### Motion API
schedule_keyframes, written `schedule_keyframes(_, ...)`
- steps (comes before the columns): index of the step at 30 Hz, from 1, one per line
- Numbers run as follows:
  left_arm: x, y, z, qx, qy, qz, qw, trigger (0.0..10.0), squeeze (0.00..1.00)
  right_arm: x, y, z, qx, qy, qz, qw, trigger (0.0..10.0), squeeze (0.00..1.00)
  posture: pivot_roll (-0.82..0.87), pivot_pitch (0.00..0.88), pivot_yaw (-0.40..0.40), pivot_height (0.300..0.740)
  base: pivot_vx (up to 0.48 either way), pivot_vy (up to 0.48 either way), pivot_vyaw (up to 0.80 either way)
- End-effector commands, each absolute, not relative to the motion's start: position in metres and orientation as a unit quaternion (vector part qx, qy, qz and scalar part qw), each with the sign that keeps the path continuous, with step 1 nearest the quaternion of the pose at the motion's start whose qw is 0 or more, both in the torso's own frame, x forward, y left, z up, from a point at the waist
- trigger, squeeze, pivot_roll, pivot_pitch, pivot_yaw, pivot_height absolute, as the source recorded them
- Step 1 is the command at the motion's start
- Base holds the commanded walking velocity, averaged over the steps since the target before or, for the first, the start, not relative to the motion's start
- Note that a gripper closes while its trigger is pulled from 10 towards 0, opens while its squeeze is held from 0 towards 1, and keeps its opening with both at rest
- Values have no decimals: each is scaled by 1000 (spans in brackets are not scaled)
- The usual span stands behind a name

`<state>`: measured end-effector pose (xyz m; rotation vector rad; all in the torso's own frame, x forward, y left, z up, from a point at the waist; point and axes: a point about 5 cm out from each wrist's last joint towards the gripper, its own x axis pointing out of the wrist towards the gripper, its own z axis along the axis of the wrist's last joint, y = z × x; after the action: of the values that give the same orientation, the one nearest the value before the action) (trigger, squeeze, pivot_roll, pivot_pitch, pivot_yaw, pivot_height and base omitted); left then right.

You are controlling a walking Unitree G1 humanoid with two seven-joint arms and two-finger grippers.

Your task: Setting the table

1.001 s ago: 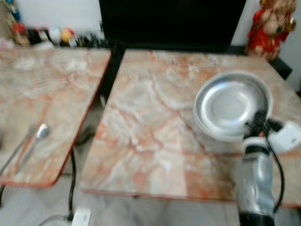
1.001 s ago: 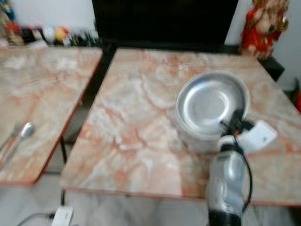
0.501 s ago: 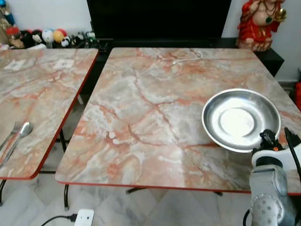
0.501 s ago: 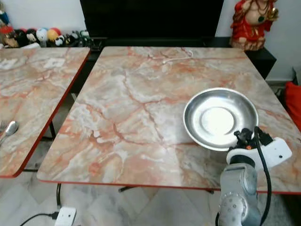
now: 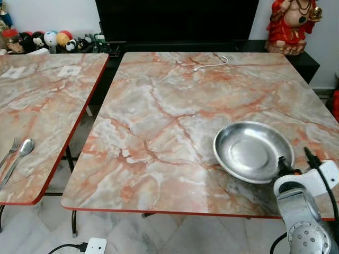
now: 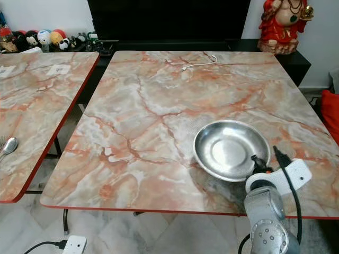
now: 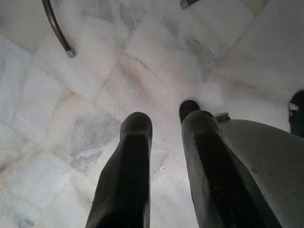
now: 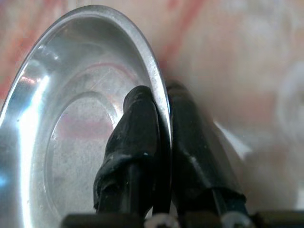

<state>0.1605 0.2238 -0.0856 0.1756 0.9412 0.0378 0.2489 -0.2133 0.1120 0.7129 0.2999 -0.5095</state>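
My right tool (image 8: 161,142) is clamped on the rim of the steel plate (image 5: 253,151), one finger inside the dish, one outside, rim pinched between them. The plate sits ahead of my right wrist, over the near right part of the marble surface (image 5: 175,111); it looks tilted slightly, and I can't tell whether its far edge touches the surface.

My left tool (image 7: 164,147) hangs idle, pointing down at the white tiled floor (image 7: 95,71), fingers slightly apart, nothing between them. A dark table leg (image 7: 57,28) is on the floor ahead of it.

Far from the right tool, across the gap to my left, a second marble surface (image 5: 37,106) carries a spoon (image 5: 20,152) and a fork (image 5: 9,152) side by side near its front edge.

Well beyond the plate, a white cable (image 5: 211,64) lies at the far edge of the surface. A red figurine (image 5: 290,24) stands past the far right corner.
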Motion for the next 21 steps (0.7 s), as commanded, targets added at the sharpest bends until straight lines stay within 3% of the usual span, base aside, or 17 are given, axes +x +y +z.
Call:
schedule_keyframes(1, 152, 227, -89, 94, 469, 15, 878, 10000, 0, 247, -215, 114, 331, 147, -248, 899, 10000, 0, -87, 61, 9, 740, 0, 0, 0)
schedule_keyframes(12, 152, 229, -89, 102, 473, 11, 875, 10000, 0, 232, -212, 100, 311, 197, -249, 896, 10000, 0, -90, 54, 14, 740, 0, 0, 0)
schedule_keyframes(13, 152, 229, -89, 102, 473, 10, 875, 10000, 0, 232, -211, 99, 311, 200, -246, 896, 10000, 141, -89, 55, 14, 740, 0, 0, 0)
schedule_keyframes(14, 152, 229, -88, 102, 473, 11, 875, 10000, 0, 232, -210, 99, 311, 201, -244, 896, 10000, 220, -89, 60, 11, 740, 0, 0, 0)
schedule_keyframes(15, 152, 230, -88, 102, 473, 11, 875, 10000, 0, 232, -210, 99, 308, 202, -241, 898, 10000, 698, -89, 60, 11, 740, 0, 0, 0)
schedule_keyframes(16, 152, 230, -88, 102, 473, 11, 875, 10000, 0, 232, -209, 100, 304, 203, -238, 900, 10000, 1000, -89, 65, 9, 740, 0, 0, 0)
schedule_keyframes(21, 151, 231, -88, 102, 473, 13, 875, 10000, 0, 227, -211, 100, 295, 209, -248, 899, 10000, 1000, -87, 68, 6, 740, 0, 0, 0)
